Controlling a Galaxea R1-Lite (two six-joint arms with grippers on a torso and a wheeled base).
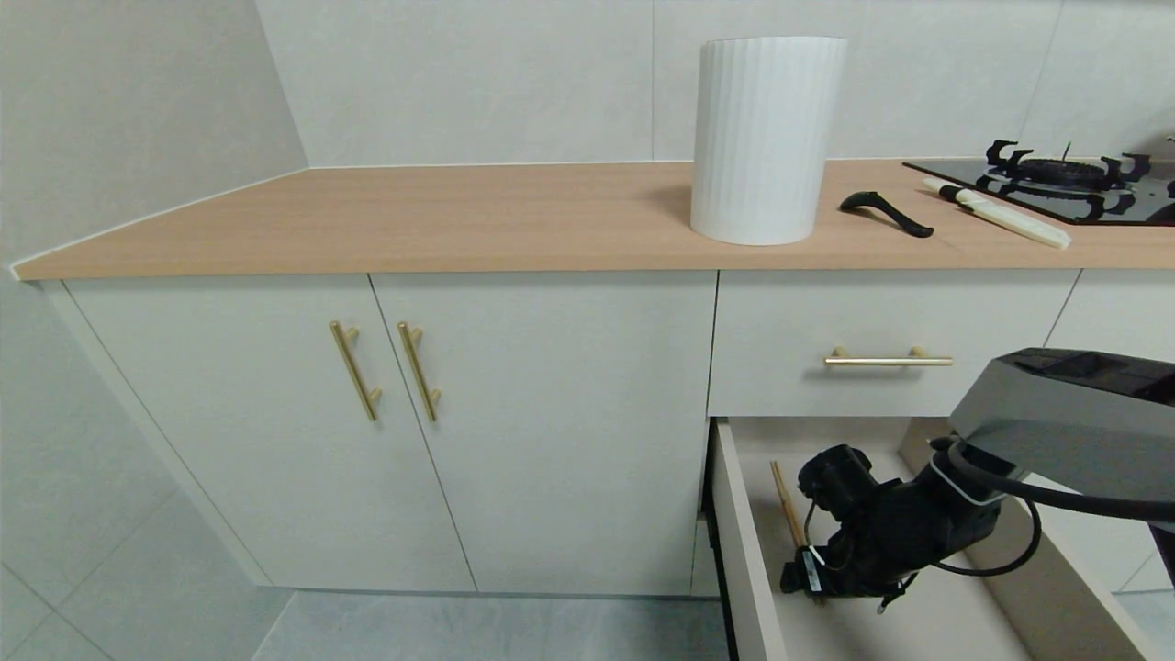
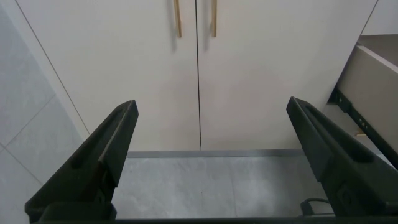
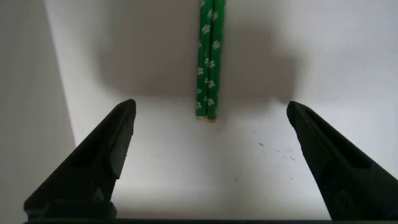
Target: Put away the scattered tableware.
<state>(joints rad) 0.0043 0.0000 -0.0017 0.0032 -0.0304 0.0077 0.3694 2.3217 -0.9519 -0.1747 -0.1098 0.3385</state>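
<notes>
Right wrist view: the right gripper [image 3: 209,107] is inside the open drawer [image 1: 739,532], pointing down at its pale floor. Jaw state: spread wide, holding nothing.

Task item position:
- A pair of green chopsticks [image 3: 208,56] with a pale printed pattern lies flat on the drawer floor, the two sticks side by side and touching.
- The near ends of the pair sit about level with the fingertips and roughly midway between them.
- Neither finger touches the chopsticks; a clear gap of drawer floor shows on both sides.
- The pair runs away from the gripper, lengthwise along the drawer and near its left wall.

Left wrist view: the left gripper [image 2: 211,104] hangs in front of the closed cabinet doors [image 2: 249,74], above the grey floor. Jaw state: spread wide, holding nothing.

Head view, countertop [image 1: 413,220]:
- A black utensil [image 1: 886,213] lies just right of a white ribbed container [image 1: 766,138].
- A long white utensil [image 1: 996,211] lies farther right, alongside the left edge of the hob [image 1: 1056,184].
- The two utensils lie apart.
</notes>
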